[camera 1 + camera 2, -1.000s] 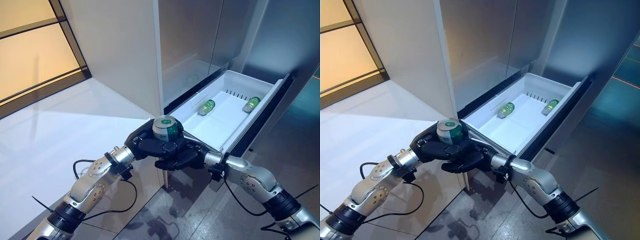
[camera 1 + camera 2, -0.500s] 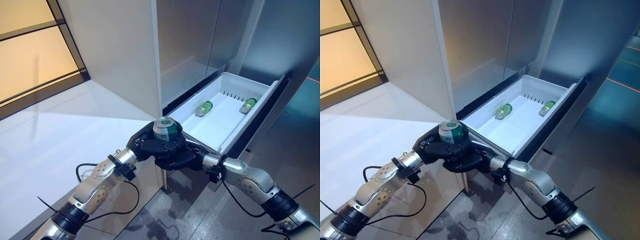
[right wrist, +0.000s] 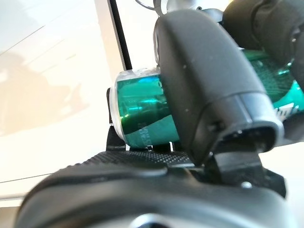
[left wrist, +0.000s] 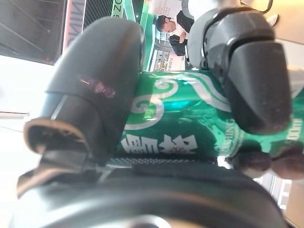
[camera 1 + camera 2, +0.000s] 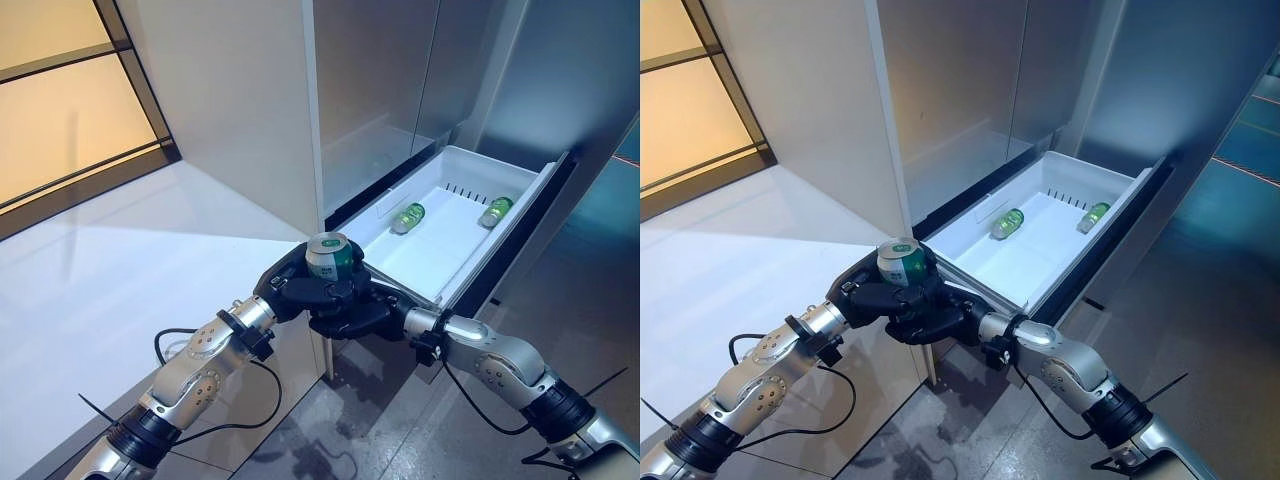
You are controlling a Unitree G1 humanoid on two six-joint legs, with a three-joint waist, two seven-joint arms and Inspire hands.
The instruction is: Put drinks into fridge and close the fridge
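Head eyes look down (wrist views press close) on one shared can (image 5: pixel 330 258).

Layout: one can in my two hands, near corner of the open drawer

I hold the can (image 5: pixel 329 258) upright between my left hand (image 5: pixel 295 290) and my right hand (image 5: pixel 352 315), the left one at its 9 o'clock side and the right one at its 5 o'clock side, fingers of both wrapped on it. The fridge drawer (image 5: pixel 500 233) stands pulled out at 2 o'clock from the can, and the can is just before its near corner. In the drawer two more cans lie on their sides: the near lying can (image 5: pixel 408 215) by the left wall, the far lying can (image 5: pixel 495 210) at 2 o'clock, by the right wall, well apart. The fridge door (image 5: pixel 380 90) rises behind the drawer at 12 o'clock.
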